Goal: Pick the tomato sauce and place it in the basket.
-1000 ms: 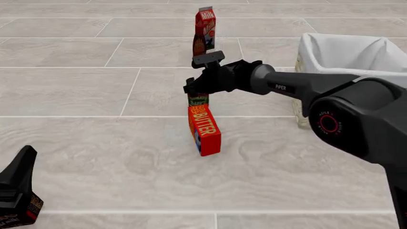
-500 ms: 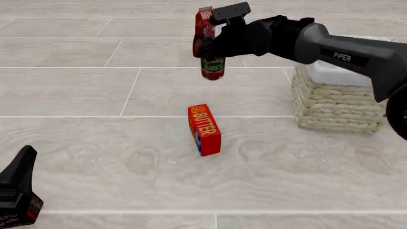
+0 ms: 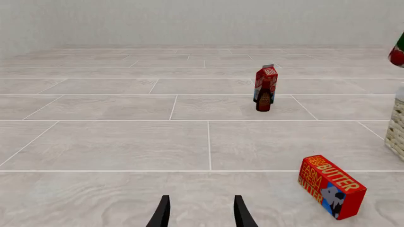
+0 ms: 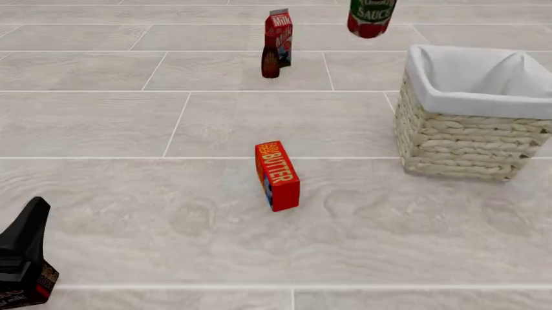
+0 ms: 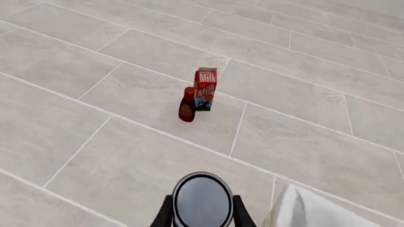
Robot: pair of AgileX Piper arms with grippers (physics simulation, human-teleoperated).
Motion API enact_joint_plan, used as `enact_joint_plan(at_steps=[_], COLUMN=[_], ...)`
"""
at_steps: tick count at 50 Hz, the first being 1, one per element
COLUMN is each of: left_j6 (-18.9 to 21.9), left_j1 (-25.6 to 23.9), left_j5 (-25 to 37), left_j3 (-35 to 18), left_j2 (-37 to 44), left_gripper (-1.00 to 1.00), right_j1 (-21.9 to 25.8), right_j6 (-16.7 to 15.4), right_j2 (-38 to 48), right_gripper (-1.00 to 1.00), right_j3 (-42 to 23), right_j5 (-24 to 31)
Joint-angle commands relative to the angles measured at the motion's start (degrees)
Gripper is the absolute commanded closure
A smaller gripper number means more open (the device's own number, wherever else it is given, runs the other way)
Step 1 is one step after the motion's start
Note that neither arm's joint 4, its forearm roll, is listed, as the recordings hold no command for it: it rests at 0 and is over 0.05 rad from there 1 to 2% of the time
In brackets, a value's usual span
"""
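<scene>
The tomato sauce (image 4: pixel 371 17) can, green label above and red below, hangs in the air at the front view's top edge, left of and above the basket (image 4: pixel 461 139). The arm holding it is out of that view. In the right wrist view my right gripper (image 5: pixel 202 201) is shut on the can, whose dark round top (image 5: pixel 202 196) sits between the fingers (image 5: pixel 165 215). The basket's white liner (image 5: pixel 309 210) shows just beside it. My left gripper (image 3: pixel 200 201) is open and empty, low at the near left (image 4: pixel 24 248).
A red-orange butter box (image 4: pixel 277 175) lies mid-floor, and also shows in the left wrist view (image 3: pixel 331 187). A milk carton (image 4: pixel 278 29) and a dark brown bottle (image 4: pixel 270 62) stand together at the back. The floor is pale tile.
My right gripper has lifted the tomato sauce up from behind the butter box and carried it right toward the basket. The arm has left the front view. The left gripper has not moved.
</scene>
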Motion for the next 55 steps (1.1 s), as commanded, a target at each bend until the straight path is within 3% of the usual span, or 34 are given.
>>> enact_joint_plan(at_steps=[1, 31, 55], left_j6=[0.00, 0.00, 0.00], left_j1=[0.00, 0.00, 0.00], left_j5=[0.00, 0.00, 0.00], left_j3=[0.00, 0.00, 0.00], left_j2=[0.00, 0.00, 0.00], left_gripper=[-1.00, -1.00, -1.00], right_j1=[-5.72, -18.44, -23.45], right_j6=[0.39, 0.54, 1.02], right_j2=[-8.05, -14.05, -10.57], right_gripper=[1.00, 1.00, 1.00], right_j3=[2.54, 12.26, 14.88], right_j5=[1.67, -0.86, -4.99])
